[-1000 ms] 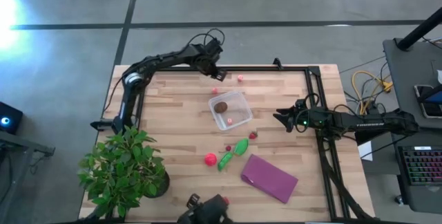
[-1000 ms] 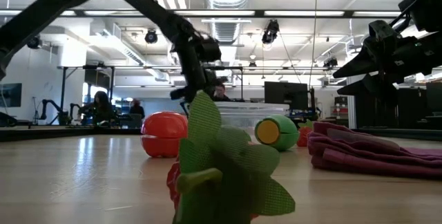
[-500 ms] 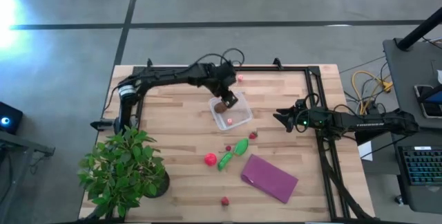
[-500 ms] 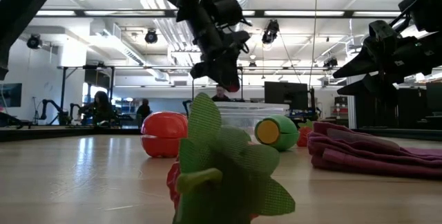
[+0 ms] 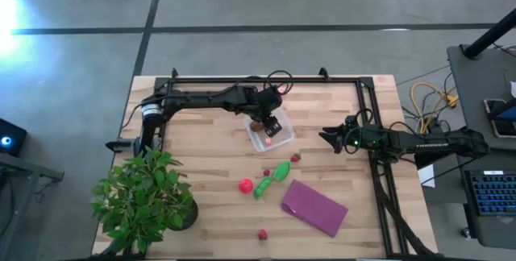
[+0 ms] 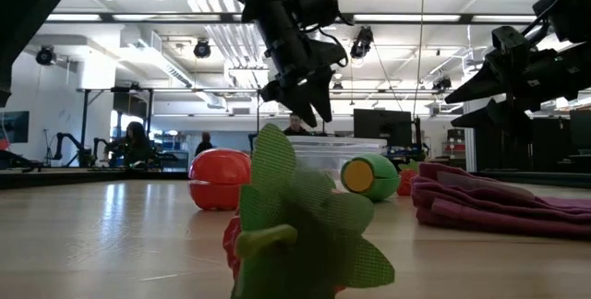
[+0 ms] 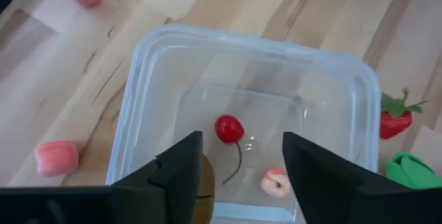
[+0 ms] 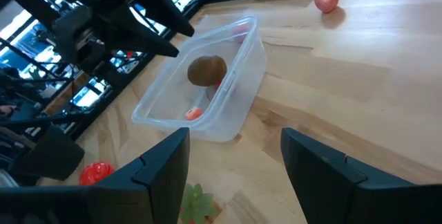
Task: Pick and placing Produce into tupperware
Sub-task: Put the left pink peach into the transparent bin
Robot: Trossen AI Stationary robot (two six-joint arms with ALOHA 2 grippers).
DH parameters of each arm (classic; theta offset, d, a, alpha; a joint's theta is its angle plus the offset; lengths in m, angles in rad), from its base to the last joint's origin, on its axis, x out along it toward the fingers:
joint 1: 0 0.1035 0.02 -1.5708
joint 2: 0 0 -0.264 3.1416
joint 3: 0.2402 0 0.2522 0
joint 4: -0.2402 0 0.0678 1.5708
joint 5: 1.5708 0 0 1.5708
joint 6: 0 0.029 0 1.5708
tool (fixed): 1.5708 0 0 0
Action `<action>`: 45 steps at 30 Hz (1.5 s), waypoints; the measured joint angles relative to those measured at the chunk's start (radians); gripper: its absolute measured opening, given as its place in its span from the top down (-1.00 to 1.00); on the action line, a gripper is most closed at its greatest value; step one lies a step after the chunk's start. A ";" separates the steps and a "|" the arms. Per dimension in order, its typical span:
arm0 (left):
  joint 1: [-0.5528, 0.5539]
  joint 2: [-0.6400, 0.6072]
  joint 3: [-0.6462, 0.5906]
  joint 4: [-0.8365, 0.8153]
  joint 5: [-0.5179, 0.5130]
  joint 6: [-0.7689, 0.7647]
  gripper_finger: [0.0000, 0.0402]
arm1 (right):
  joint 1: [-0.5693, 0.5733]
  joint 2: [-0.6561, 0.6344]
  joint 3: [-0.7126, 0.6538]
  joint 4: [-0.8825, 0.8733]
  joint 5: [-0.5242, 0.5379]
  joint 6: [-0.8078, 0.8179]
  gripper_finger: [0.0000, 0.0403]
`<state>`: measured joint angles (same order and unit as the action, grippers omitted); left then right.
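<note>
Wooden surface point(image 5: 201, 144) is seen from above w/ both arms, a potted plant point(image 5: 143, 195) at one corner and a purple cloth point(image 5: 314, 207) near the front edge. Left gripper point(image 5: 270, 122) is held over the tupperware point(image 5: 284, 138), which sits abt mid-surface; its fingers point(image 7: 181, 166) are seen spread apart w/ nothing between them. Inside the tupperware 3 pieces are counted: a cherry point(image 7: 228, 128) w/ stem, a pink piece point(image 7: 277, 182) and a brown ball point(image 8: 206, 70), the last mostly hidden behind a finger in the left wrist view. Outside, 2 pink pieces point(image 7: 56, 157) lie near the box on the far side, one cut off at the frame edge. Two green pods point(image 5: 272, 179) lie touching, a red ball point(image 5: 245, 185) just beside them, a strawberry point(image 5: 295, 158) nearby, a small dark red bit close to the pods (too small to identify), and 1 more red piece point(image 5: 262, 234) at the front edge. In the low view that piece's green leaves block much of the scene. Right gripper point(image 5: 325, 139) is parked at the right side, well apart from the box, fingers point(image 8: 162, 160) spread and empty.
</note>
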<state>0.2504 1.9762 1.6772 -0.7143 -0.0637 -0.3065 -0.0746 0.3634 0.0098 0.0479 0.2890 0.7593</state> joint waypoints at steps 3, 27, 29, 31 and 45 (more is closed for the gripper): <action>0.001 -0.003 0.000 -0.005 -0.001 -0.001 -0.06 | 0.000 0.000 0.000 0.000 0.000 0.000 -0.09; 0.302 -0.033 -0.057 -0.141 0.080 -0.211 -0.10 | 0.000 0.000 0.000 0.000 0.000 -0.003 -0.09; 0.307 -0.033 -0.079 -0.131 0.083 -0.211 -0.10 | 0.000 0.000 0.000 0.000 0.000 -0.004 -0.09; 0.308 -0.032 -0.096 -0.115 0.083 -0.211 -0.10 | 0.000 0.000 0.000 0.000 0.000 -0.004 -0.09; 0.313 0.026 -0.160 0.018 0.103 -0.264 -0.10 | 0.000 0.000 0.000 0.001 0.001 -0.004 -0.09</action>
<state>0.5638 2.0026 1.5173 -0.6964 0.0395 -0.5703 -0.0746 0.3630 0.0101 0.0486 0.2903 0.7554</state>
